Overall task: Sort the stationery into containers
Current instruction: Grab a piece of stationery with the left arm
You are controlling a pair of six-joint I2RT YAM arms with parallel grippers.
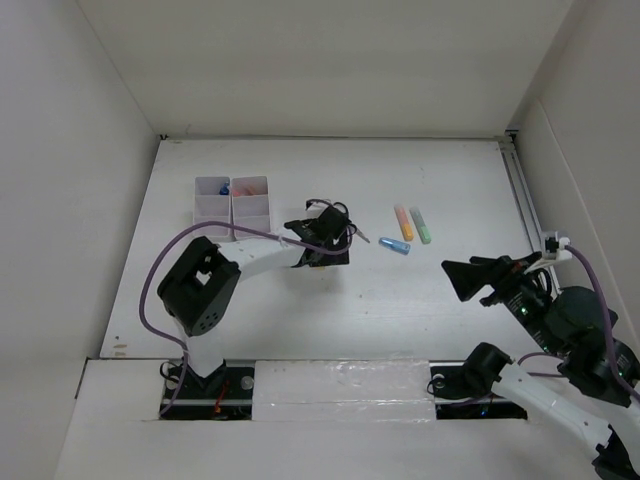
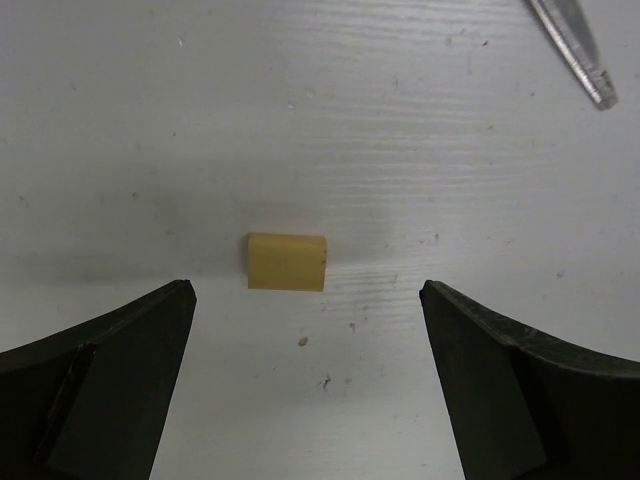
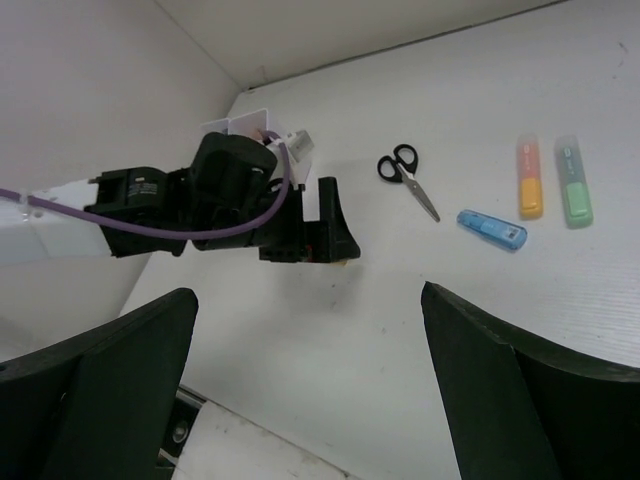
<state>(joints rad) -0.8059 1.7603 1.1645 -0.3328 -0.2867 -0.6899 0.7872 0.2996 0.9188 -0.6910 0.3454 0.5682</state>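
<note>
A tiny yellow eraser cube (image 2: 287, 262) lies on the white table just ahead of my open, empty left gripper (image 2: 305, 300), between its fingers' lines. That gripper (image 1: 328, 252) hovers low, right of the white organizer (image 1: 250, 212), which holds a blue-capped item (image 1: 224, 188) and something pink (image 1: 243, 190). Black-handled scissors (image 3: 408, 178) lie just beyond the left gripper; a blade tip (image 2: 578, 48) shows in its view. Blue (image 1: 394, 246), orange (image 1: 403, 222) and green (image 1: 421, 225) markers lie right of centre. My right gripper (image 1: 470, 275) is open, empty and raised, right of the markers.
White walls enclose the table on the left, back and right. A metal rail (image 1: 522, 195) runs along the right edge. The left arm's purple cable (image 1: 160, 270) loops over the table's left side. The organizer also shows in the right wrist view (image 3: 250, 128).
</note>
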